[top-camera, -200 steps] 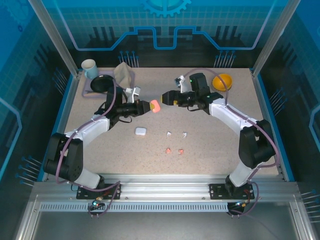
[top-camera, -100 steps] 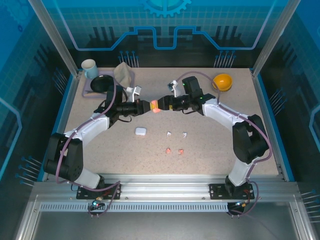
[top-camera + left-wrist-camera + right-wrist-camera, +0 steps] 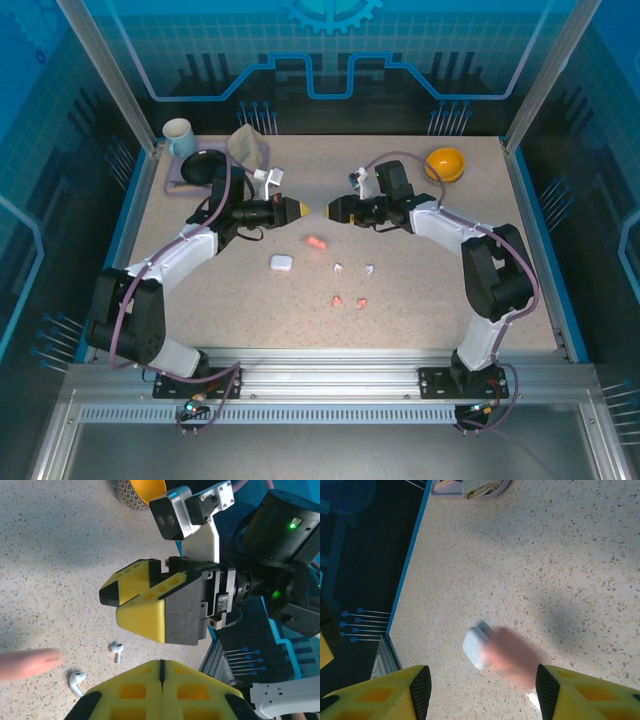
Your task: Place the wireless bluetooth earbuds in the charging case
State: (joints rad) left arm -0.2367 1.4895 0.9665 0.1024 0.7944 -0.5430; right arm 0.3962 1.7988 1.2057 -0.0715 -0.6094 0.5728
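A salmon-pink charging case shows as a blur just above the table, held by neither gripper; it also blurs pink in the left wrist view and the right wrist view. A white charging case lies closed beside it. Two white earbuds and two pink earbuds lie nearer the front. My left gripper is shut and empty. My right gripper faces it tip to tip, open and empty.
At the back left stand a white mug, a black object on a tray and a folded cloth. An orange bowl sits at the back right. Blue frame rails edge the table.
The pink case has left the gripper tips and dropped toward the table below them. The two grippers have drawn slightly apart, and the right jaws have narrowed.
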